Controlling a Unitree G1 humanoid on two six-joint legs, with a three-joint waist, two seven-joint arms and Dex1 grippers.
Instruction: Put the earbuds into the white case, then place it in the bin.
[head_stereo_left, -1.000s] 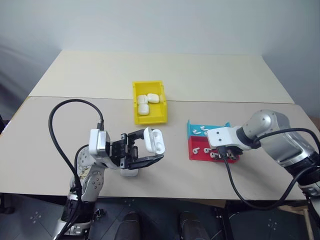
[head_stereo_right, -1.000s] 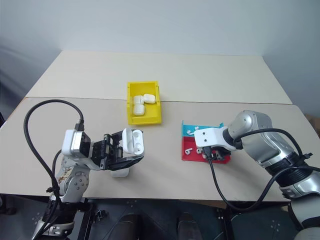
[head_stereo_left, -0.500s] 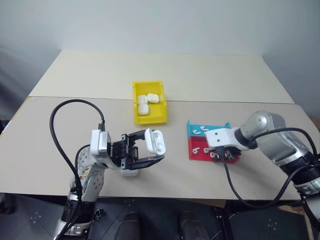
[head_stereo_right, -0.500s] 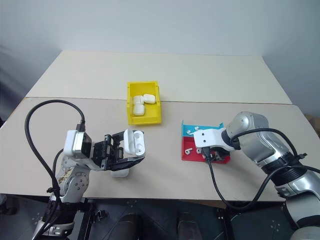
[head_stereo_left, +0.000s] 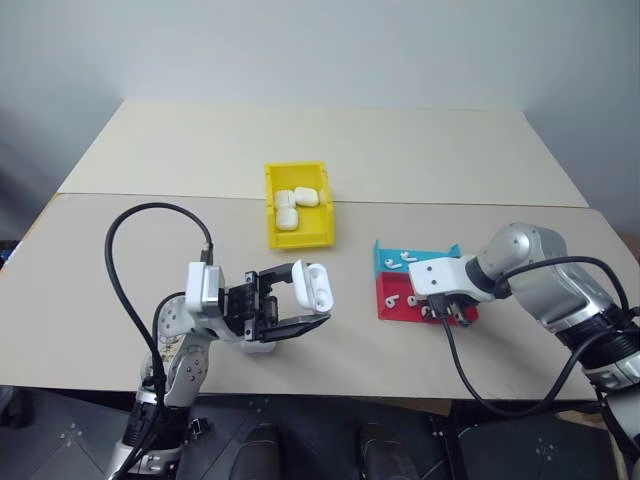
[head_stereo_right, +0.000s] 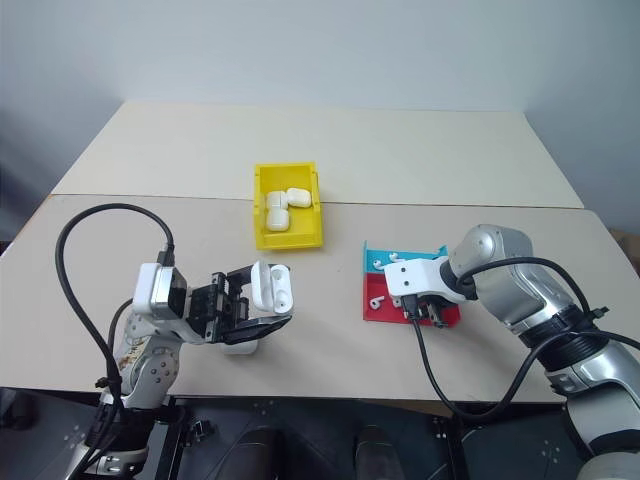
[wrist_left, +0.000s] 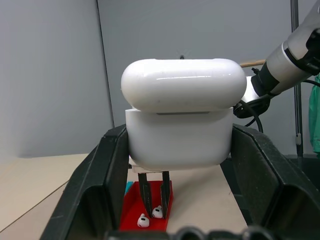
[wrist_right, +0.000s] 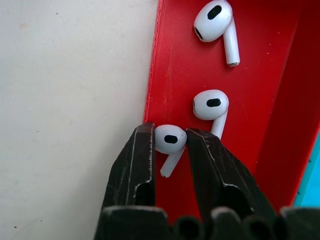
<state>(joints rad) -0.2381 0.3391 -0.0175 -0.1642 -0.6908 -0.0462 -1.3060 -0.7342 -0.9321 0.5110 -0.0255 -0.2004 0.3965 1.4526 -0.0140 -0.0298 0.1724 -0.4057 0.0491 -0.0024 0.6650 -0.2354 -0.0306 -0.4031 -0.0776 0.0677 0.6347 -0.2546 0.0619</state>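
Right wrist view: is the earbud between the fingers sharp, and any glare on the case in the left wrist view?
Right wrist view: the earbud between the fingers is sharp, no blur. Left wrist view: the white case carries soft highlights along its lid; edges stay readable.

We see glossy white plastic on the case (wrist_left: 179, 120) and earbuds (wrist_right: 170, 140) — the red tray (wrist_right: 260, 100) looks matt, finely ridged.

- white case (head_stereo_left: 312, 283) is up off the table, lid flipped open
- earbuds (wrist_right: 214, 105) glossy white, lying loose in the red tray (wrist_right: 260, 100)
- yellow bin (head_stereo_left: 298, 218) holds three closed cases
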